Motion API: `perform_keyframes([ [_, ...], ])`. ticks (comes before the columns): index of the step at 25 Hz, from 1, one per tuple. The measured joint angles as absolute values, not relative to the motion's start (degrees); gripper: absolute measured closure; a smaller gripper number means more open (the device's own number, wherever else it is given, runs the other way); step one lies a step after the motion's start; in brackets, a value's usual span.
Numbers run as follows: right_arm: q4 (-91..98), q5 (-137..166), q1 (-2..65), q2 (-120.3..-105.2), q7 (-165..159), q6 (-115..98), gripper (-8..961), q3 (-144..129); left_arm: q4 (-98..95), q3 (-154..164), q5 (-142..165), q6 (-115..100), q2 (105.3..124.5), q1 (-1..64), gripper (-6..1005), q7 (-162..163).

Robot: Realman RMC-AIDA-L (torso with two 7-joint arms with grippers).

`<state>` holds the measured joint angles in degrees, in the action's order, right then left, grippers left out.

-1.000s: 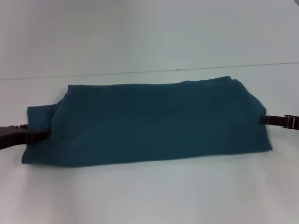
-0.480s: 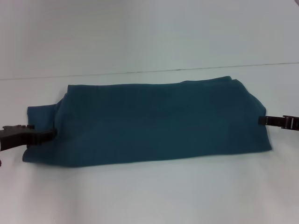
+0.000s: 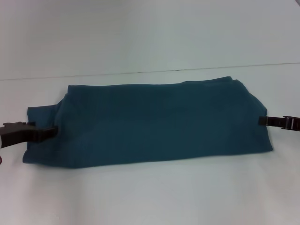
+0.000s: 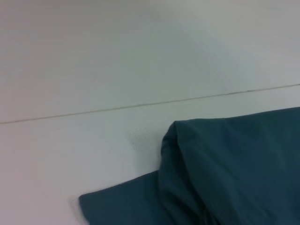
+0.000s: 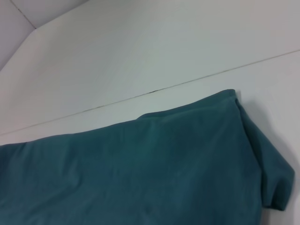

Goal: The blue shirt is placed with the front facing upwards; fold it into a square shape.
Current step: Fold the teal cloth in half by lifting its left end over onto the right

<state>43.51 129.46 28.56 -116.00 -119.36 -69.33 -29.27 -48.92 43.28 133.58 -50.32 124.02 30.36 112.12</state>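
**Folded shirt, a pincer at each end**

The white surface point(image 3: 150, 197) carries the blue shirt point(image 3: 154, 124), folded into a long band lying across its middle. The left pincer point(image 3: 52, 131) touches the shirt's left end; the right pincer point(image 3: 262, 120) meets its right edge. Whether either grips the cloth cannot be told.

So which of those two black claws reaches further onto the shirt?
The left gripper: its tip overlaps the blue shirt. The right gripper only meets the edge.

White table point(image 3: 150, 197) w/ folded blue shirt point(image 3: 154, 122) lying flat.
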Motion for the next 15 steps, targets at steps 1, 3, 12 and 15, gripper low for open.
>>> perform_keyframes([
  [1,43.51,129.46,28.56,-115.98,-119.35,-69.33,361,-29.27,-49.01,43.21,133.58,-50.31,124.02,30.31,265,112.14],
  [3,43.51,129.46,28.56,-115.94,-119.35,-69.26,360,-29.27,-49.27,42.99,133.58,-50.28,124.02,30.11,265,112.19],
  [12,43.51,129.46,28.66,-115.92,-119.35,-69.27,360,-29.27,-49.01,43.18,133.59,-50.10,124.02,30.20,265,112.14],
  [15,43.51,129.46,28.66,-115.94,-119.35,-69.22,361,-29.27,-48.98,43.28,133.59,-50.09,123.97,30.35,265,112.21],
])
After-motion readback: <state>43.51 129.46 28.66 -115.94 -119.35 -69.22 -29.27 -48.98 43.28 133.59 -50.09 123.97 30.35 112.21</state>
